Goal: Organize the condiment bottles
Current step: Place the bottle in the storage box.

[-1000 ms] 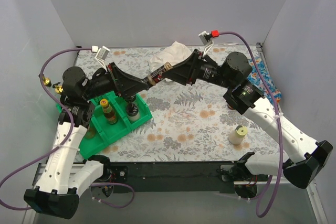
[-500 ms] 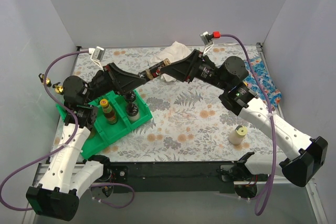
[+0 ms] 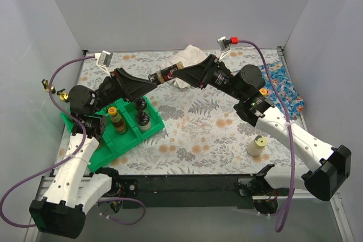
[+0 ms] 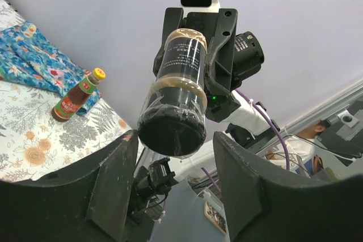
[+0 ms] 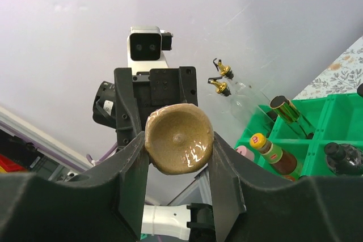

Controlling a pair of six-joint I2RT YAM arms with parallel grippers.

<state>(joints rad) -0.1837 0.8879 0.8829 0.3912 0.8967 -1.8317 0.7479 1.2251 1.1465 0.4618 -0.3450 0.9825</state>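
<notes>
Right gripper (image 3: 177,74) clamps a bottle (image 4: 177,97) mid-air, while the left gripper (image 4: 173,140) has its jaws flanking the cap end, not pinching. This looks like a handover. Next, left pinches, right lets go, then to the green tray (image 3: 153,123).

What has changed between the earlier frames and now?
The left claw narrowed around the black-capped end of the sauce bottle. Whether it grips yet is unclear. The right claw, still shut on the bottle's base, carried it slightly left and away from the arm bases. The green tray and the cream bottle stayed put.
</notes>
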